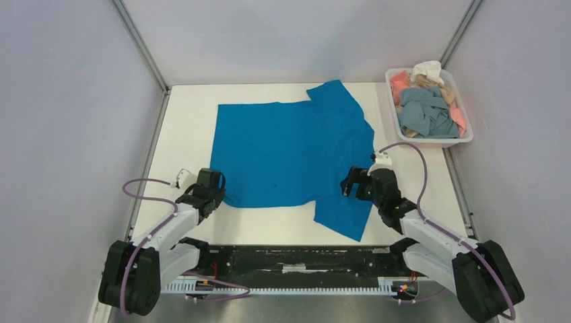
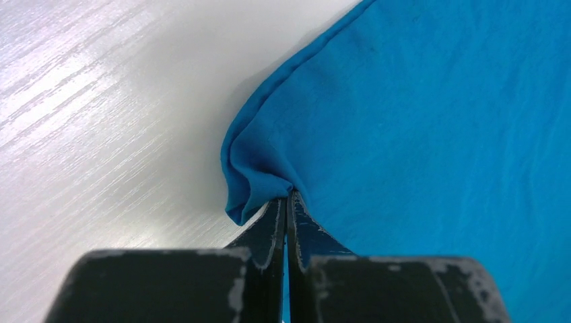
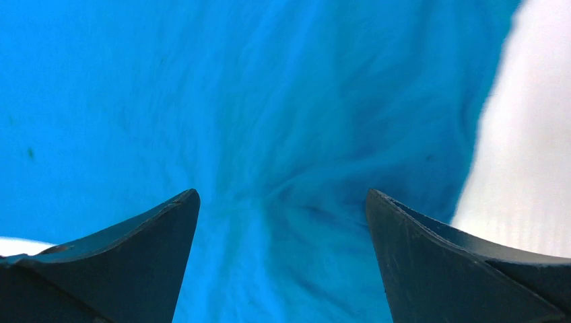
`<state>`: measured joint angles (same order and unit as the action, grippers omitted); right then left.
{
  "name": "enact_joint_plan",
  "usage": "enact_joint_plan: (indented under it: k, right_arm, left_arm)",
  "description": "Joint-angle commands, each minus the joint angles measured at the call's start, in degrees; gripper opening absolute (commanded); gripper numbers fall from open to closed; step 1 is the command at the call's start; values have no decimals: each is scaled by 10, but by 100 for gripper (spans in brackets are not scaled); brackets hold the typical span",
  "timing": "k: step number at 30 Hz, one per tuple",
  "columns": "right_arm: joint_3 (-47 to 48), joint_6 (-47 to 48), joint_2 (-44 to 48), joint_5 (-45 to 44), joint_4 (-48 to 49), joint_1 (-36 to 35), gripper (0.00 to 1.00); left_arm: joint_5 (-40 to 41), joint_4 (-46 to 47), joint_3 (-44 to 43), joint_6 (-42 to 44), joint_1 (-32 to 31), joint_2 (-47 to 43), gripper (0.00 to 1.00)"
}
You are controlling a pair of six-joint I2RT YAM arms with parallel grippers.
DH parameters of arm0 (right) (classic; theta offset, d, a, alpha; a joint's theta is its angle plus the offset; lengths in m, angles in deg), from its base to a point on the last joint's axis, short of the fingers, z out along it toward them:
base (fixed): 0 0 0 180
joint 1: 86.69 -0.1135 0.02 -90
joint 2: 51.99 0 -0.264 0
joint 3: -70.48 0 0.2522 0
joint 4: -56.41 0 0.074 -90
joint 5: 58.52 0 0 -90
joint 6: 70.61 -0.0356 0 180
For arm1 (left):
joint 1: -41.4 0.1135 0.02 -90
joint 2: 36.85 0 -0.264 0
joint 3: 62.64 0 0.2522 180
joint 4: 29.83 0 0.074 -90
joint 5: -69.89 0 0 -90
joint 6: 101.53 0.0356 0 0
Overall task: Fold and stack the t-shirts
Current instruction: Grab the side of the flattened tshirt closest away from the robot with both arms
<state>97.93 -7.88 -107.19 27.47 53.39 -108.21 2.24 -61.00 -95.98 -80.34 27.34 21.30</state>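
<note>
A bright blue t-shirt (image 1: 289,151) lies spread flat on the white table, one sleeve toward the back right, the other at the front right. My left gripper (image 1: 217,190) is shut on the shirt's near left corner; in the left wrist view the closed fingers (image 2: 288,196) pinch a bunched fold of blue cloth (image 2: 259,178). My right gripper (image 1: 350,183) is open above the shirt near the front right sleeve; in the right wrist view its gap (image 3: 283,195) frames blue cloth (image 3: 283,121), with nothing between the jaws.
A white plastic tray (image 1: 458,138) at the back right holds grey-blue (image 1: 425,111), salmon pink (image 1: 400,82), tan and white (image 1: 427,69) shirts in a heap. Metal frame posts stand at the back corners. Bare white table (image 1: 185,128) lies left of the shirt.
</note>
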Motion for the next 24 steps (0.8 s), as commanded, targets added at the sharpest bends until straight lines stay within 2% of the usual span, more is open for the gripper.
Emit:
enact_joint_plan:
  k: [1,7,13,14,16,19,24]
  right_arm:
    - [79,41,-32,-72,-90,-82,96]
    - [165,23,-49,-156,-287,-185,97]
    - [196,38,-62,-88,-453,-285,92]
    - [202,39,-69,-78,-493,-294,89]
    - [216,19,-76,-104,-564,-308,83]
    - [218,8,-64,-110,-588,-314,81]
    - [170,11,-66,-44,-521,-314,75]
  left_arm:
    - [-10,-12,3,28,-2,12,2]
    - [18,-42,-7,44,-2,-14,2]
    - [10,-10,23,47,-2,-41,2]
    - [6,-10,23,51,-2,-43,2]
    - [5,-20,17,54,-2,-47,2]
    - [11,-25,20,56,-2,-54,2]
    - [11,-27,16,56,-2,-58,2]
